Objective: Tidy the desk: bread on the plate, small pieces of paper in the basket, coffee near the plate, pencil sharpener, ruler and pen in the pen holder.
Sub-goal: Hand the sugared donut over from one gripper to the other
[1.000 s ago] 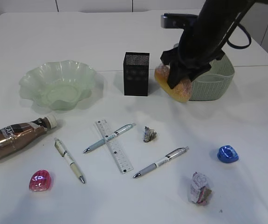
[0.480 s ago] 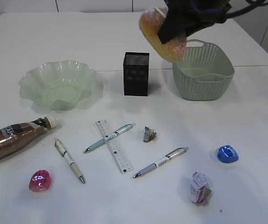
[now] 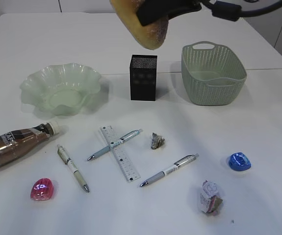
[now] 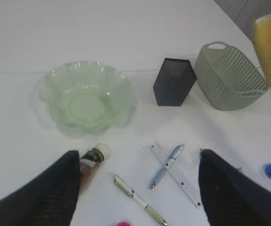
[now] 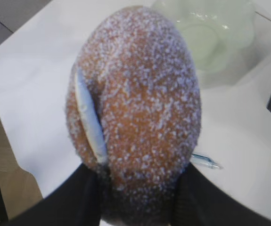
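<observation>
The speckled golden-brown bread (image 3: 141, 29) hangs high over the desk (image 3: 258, 127), above the black mesh pen holder (image 3: 143, 77); my right gripper (image 3: 156, 13) is shut on it. In the right wrist view the bread (image 5: 135, 94) fills the gap between the fingers, with the green plate (image 5: 239, 33) beyond. My left gripper (image 4: 137, 190) is open and empty, high above the coffee (image 4: 90, 162), a pen (image 4: 137, 202) and the ruler (image 4: 177, 176). The plate (image 3: 33, 83) is at the left, the basket (image 3: 213, 73) at the right.
Two more pens (image 3: 115, 144) (image 3: 169, 170) and the ruler (image 3: 119, 152) lie mid-desk. A crumpled paper scrap (image 3: 157, 141) and a wrapper (image 3: 210, 197) lie near them. A pink object (image 3: 42, 189) and a blue one (image 3: 240, 161) sit near the front.
My right gripper has lifted the bread from beside the basket and carried it up and to the left, to above the pen holder. Everything on the desk has stayed put.
</observation>
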You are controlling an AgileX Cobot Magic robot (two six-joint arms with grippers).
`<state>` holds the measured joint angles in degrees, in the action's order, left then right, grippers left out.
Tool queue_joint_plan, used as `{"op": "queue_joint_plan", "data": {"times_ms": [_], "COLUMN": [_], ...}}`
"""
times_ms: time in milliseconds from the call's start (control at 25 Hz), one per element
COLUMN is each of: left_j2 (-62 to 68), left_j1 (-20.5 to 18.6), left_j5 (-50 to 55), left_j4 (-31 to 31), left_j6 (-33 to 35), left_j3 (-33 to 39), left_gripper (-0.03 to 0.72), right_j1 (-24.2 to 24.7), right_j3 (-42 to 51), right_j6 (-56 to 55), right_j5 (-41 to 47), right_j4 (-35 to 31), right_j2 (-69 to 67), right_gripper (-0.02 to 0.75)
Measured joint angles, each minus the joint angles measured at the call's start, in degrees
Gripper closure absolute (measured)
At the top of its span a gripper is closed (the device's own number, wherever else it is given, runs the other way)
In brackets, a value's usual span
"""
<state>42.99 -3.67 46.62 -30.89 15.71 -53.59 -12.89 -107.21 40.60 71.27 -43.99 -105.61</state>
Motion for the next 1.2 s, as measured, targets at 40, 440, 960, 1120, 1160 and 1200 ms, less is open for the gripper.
{"op": "queue_joint_plan", "data": {"times_ms": [40, 440, 960, 1120, 1160, 1200], "left_j2": [1.1, 12.0, 30.3, 34.4, 35.3, 35.9], "left_j1": [0.0, 0.0, 0.0, 0.0, 0.0, 0.0], "left_j5": [-0.1, -1.2, 7.5, 12.9, 13.8, 14.0], "left_j4": [-0.9, -17.8, -56.0, -66.7, -68.0, -68.4], "left_j6": [1.0, 15.3, 38.2, 41.5, 41.9, 42.1], "left_j3": [-1.2, -4.4, -4.4, -4.4, -4.4, -4.5], "left_gripper": [0.132, 0.133, 0.104, 0.085, 0.084, 0.083], "right_j1": [0.0, 1.6, 1.7, 1.7, 1.7, 1.7], "right_j3": [0.0, 7.3, 7.5, 7.5, 7.5, 7.5], "right_j6": [0.0, 9.0, 9.1, 9.1, 9.1, 9.1], "right_j5": [0.0, -0.4, -0.9, -0.9, -0.9, -0.9], "right_j4": [0.0, -13.7, -17.1, -17.1, -17.1, -17.1], "right_j2": [0.0, 0.0, 0.0, 0.0, 0.0, 0.0], "right_gripper": [0.436, 0.439, 0.439, 0.439, 0.439, 0.439]}}
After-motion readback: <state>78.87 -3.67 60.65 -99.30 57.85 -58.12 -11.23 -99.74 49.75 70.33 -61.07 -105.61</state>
